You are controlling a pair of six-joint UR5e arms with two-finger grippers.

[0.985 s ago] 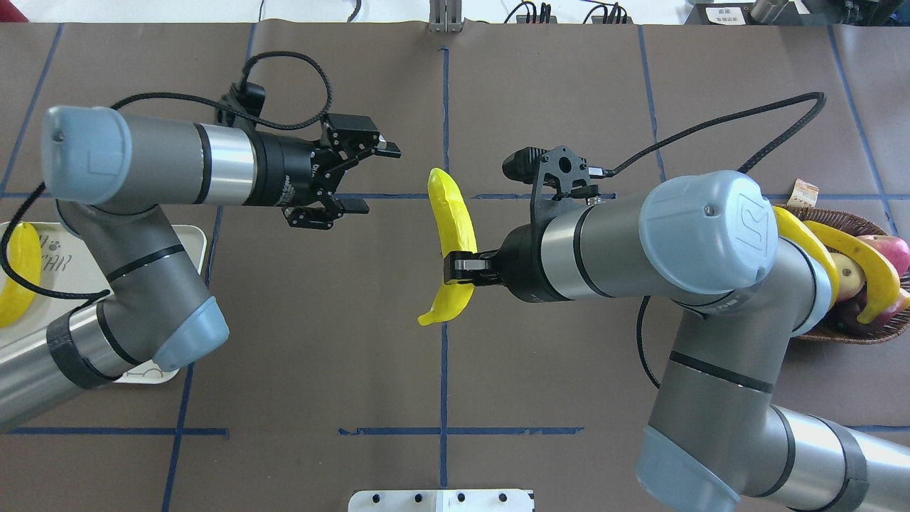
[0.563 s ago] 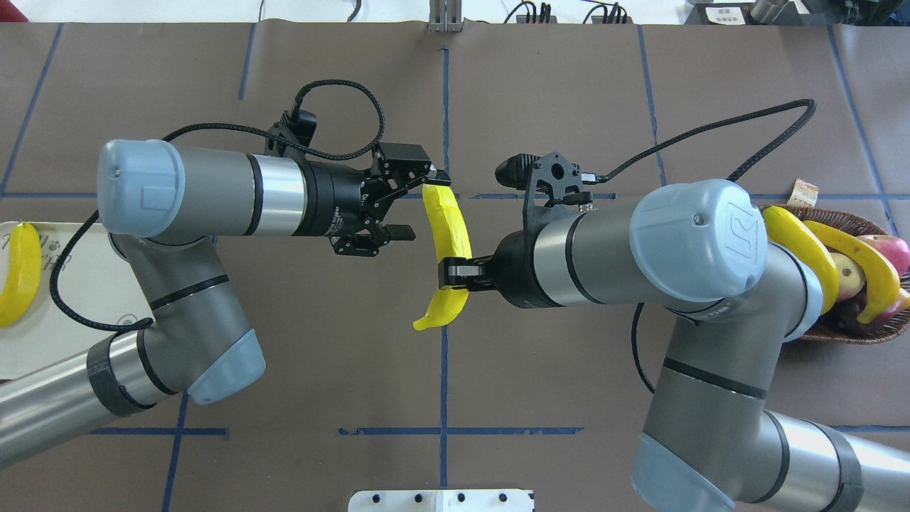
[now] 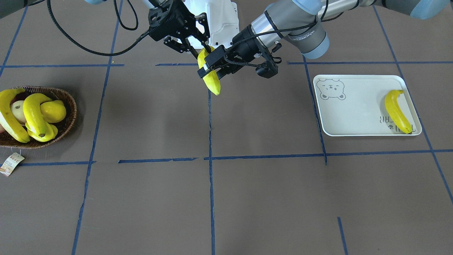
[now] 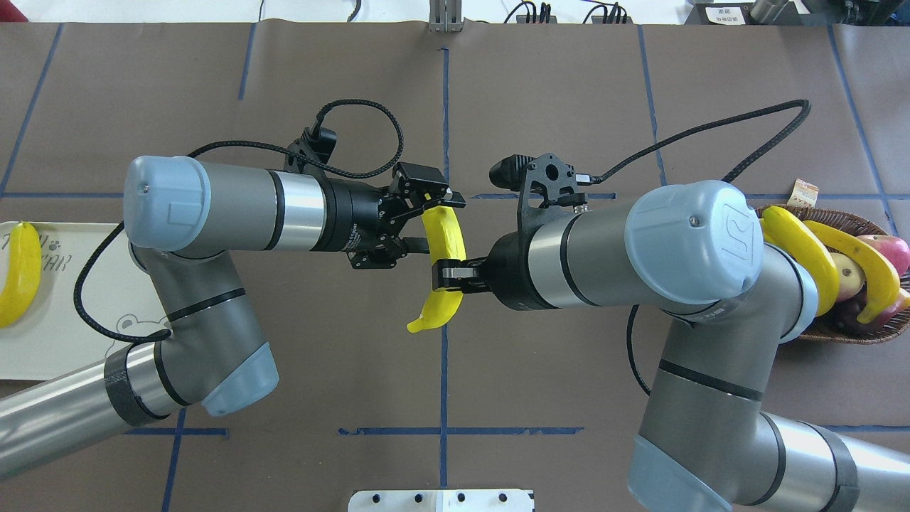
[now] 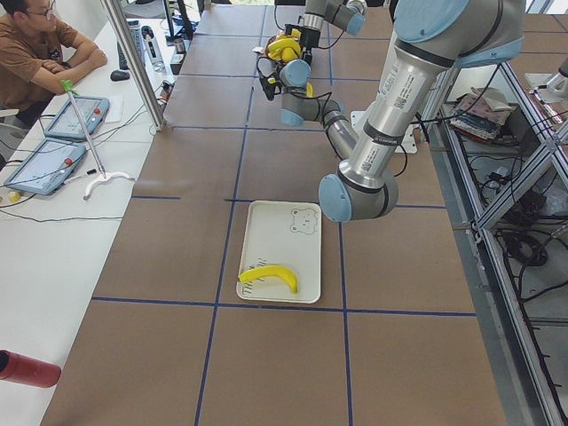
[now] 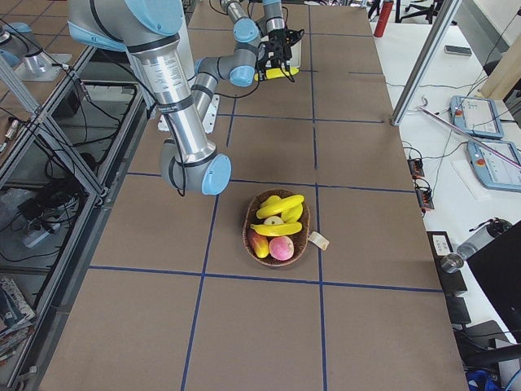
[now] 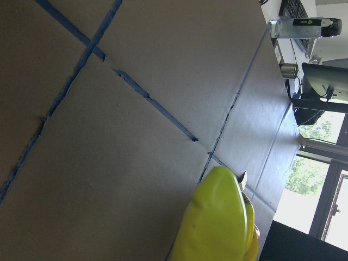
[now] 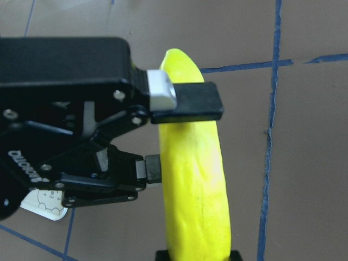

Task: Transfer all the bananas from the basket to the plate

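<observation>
My right gripper (image 4: pixel 446 275) is shut on a yellow banana (image 4: pixel 441 307) and holds it above the table's middle. My left gripper (image 4: pixel 435 224) is open, and its fingers (image 8: pixel 187 100) straddle the banana's far half (image 8: pixel 196 190). The same banana shows in the front view (image 3: pixel 212 81). One banana (image 4: pixel 18 274) lies on the white bear plate (image 4: pixel 64 341) at the left. Two bananas (image 4: pixel 803 245) (image 4: pixel 869 267) lie in the wicker basket (image 4: pixel 839 334) at the right.
The basket also holds a red apple (image 4: pixel 889 249) and a round yellow fruit (image 3: pixel 53 110). Its paper tag (image 3: pixel 10 164) lies on the table beside it. Blue tape lines cross the brown table cover. A person sits at a side desk (image 5: pixel 40 53).
My left arm has swung right, and its open jaws have come around the banana's far half. My right arm has shifted slightly left with the banana, still shut on it.
</observation>
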